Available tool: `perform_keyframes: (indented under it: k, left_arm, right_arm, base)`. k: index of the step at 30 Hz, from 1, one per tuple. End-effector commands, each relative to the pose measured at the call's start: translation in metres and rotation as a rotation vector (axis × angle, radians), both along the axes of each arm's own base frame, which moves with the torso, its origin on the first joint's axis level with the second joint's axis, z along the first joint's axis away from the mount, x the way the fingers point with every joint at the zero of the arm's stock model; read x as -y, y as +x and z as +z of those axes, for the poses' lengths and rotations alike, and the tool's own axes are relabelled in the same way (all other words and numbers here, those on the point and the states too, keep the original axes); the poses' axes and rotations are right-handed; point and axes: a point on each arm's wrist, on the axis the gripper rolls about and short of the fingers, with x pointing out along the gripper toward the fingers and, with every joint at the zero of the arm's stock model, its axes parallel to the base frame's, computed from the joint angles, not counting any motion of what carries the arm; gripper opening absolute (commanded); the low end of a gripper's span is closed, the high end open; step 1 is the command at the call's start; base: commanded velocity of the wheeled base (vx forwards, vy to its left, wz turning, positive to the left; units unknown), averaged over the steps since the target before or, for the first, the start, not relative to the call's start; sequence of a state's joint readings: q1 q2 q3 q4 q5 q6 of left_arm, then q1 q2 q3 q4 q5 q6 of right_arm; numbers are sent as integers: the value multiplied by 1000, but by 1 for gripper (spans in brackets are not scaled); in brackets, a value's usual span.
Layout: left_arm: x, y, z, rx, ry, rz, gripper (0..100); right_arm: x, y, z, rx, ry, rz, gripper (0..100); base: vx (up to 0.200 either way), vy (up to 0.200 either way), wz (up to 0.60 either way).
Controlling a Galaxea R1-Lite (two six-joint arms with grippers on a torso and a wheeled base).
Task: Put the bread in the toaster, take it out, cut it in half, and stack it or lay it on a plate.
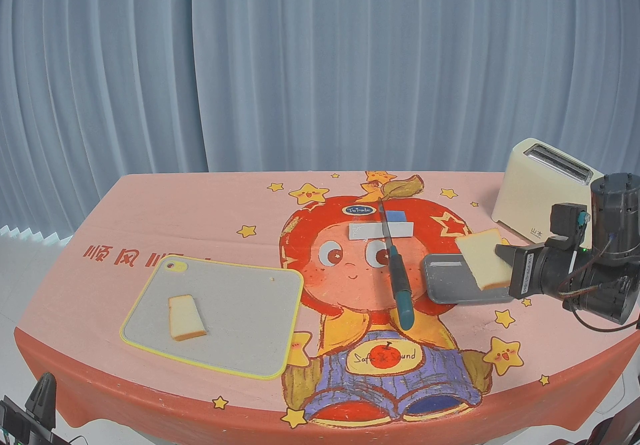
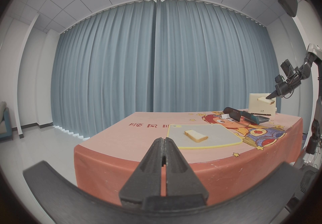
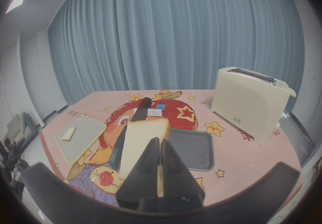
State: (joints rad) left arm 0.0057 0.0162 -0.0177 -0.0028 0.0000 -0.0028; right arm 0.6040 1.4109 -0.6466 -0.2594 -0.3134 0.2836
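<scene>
Pale bread slice [image 1: 481, 256] clamped in my right gripper [image 3: 160, 143], held over grey tray [image 1: 445, 281] beside toaster [image 1: 540, 189]; my left gripper [image 2: 164, 141] pressed closed, empty, short of table [image 2: 134, 134].

right tool [image 1: 505, 253] gripping bread slice [image 1: 485, 258], above tray [image 1: 443, 281]

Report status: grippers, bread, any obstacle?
Right gripper shut on bread slice, aloft beside toaster. Left gripper shut, empty. Knife lies apart, not in the way.

Pink tablecloth [image 1: 200, 219] is carrying a red cartoon child plus yellow stars — grey rectangular cutting board [image 1: 233, 306] is showing a yellow rim, boxy plastic toaster [image 1: 540, 189] reading cream.
</scene>
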Motion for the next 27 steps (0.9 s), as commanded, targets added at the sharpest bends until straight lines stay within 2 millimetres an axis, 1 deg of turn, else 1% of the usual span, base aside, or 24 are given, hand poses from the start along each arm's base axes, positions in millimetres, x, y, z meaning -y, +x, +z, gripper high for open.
perform_keyframes:
  k: [1, 4, 5, 7, 10, 13, 27]
  left_arm:
    - [0, 1, -5, -12, 0, 0, 0]
    - [0, 1, -5, -12, 0, 0, 0]
    - [0, 1, -5, -12, 0, 0, 0]
    - [0, 1, -5, -12, 0, 0, 0]
    - [0, 1, -5, -12, 0, 0, 0]
    - [0, 1, -5, -12, 0, 0, 0]
    - [0, 1, -5, -12, 1, 0, 0]
  right_arm:
    - [0, 8, 2, -6, 36, -34, 0]
    - [0, 10, 2, -11, 47, -42, 0]
    - [1, 16, 0, -21, 42, -61, 0]
    - [2, 19, -3, -30, 37, -72, 0]
    - [12, 34, -12, -62, 24, -133, 0]
    - [15, 44, -21, -95, 9, -158, 0]
    - [14, 48, -29, -127, -4, -156, 0]
  base:
    - [0, 0, 0]
    - [0, 0, 0]
    - [0, 0, 0]
    - [0, 0, 0]
    - [0, 0, 0]
    - [0, 0, 0]
    - [0, 0, 0]
